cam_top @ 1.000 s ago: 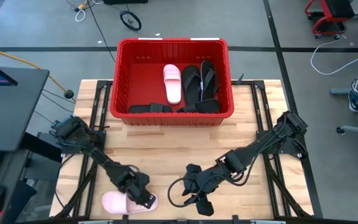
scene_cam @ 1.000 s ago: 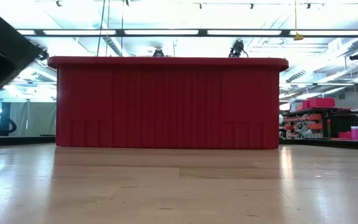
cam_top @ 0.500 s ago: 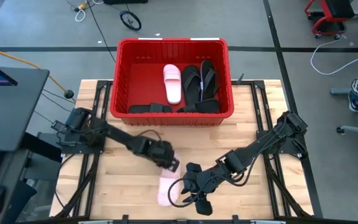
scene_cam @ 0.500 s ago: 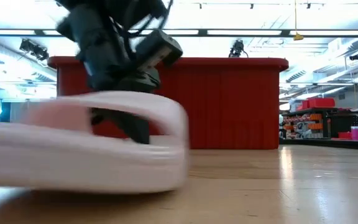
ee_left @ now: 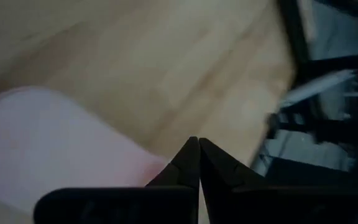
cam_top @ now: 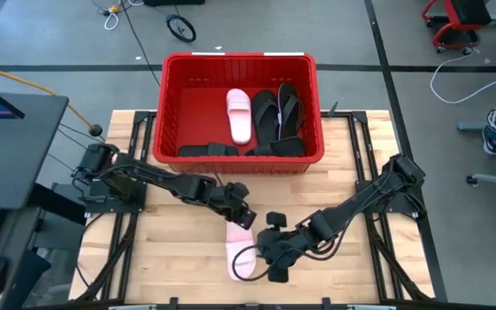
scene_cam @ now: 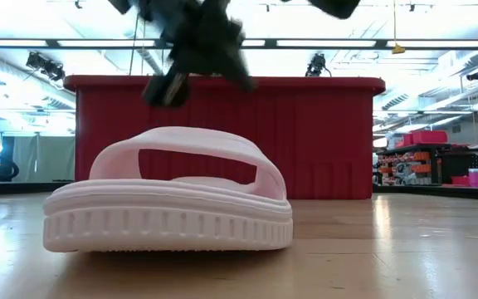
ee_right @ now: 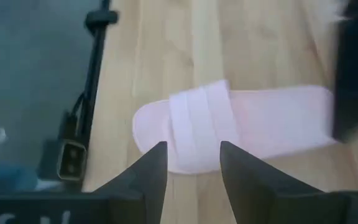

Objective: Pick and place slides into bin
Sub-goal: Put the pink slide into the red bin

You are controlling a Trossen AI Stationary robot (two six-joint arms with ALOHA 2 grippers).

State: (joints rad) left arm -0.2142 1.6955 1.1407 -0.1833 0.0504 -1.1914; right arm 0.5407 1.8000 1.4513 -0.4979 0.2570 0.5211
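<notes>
Step in hand: one pale pink slide (cam_top: pixel 241 258) lies loose on the worktop (cam_top: pixel 360 181) near the middle of the front edge, sole down and not held by either arm. Judged from this, it is the last slide to go into the red bin (cam_top: pixel 242 159).

Left gripper (cam_top: pixel 242 215): hangs well above the end of the pink slide that points toward the bin. Its fingers (ee_left: pixel 191 163) are pressed together with nothing between them.

Right gripper (cam_top: pixel 269 258): hangs above the slide and slightly to its right, well clear of the worktop. Its fingers (ee_right: pixel 151 168) stand apart and empty, and its wrist view looks straight at the slide's wide strap (ee_right: pixel 202 122).

Next move, as a judgement: the right gripper looks best placed to close over the strap or a side edge, lift, and carry the slide to the bin at the back edge. The left gripper would need to open first.

Bin contents: another pale pink slide (cam_top: pixel 238 114), black flip-flops (cam_top: pixel 276 112) beside it, and black slides (cam_top: pixel 207 151) along the near wall.

In the way: the two grippers are close together over the same slide and could collide. A dark cable loop (cam_top: pixel 246 256) from the right arm hangs above the slide. The bin's near wall has to be cleared on the way in.
</notes>
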